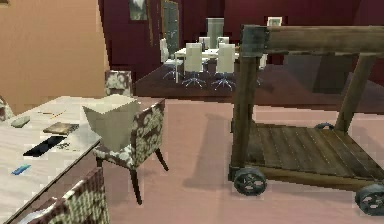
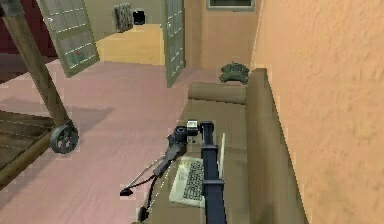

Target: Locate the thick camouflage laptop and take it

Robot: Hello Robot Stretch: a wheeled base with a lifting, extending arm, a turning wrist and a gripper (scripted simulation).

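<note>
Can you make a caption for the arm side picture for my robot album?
The robot's arm stretches beside a laptop on a brown sofa, gripper against pink floor.

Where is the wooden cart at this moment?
The wooden cart stands at the forward view's right, across the floor from the patterned chair; its wheel shows at the arm side view's left edge.

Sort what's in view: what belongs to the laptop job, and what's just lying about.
On the job: laptop on the tan sofa; end effector.

Lying about: wooden cart; patterned chair; pale box; far dining table; dark lump beyond the sofa's far armrest.
</note>
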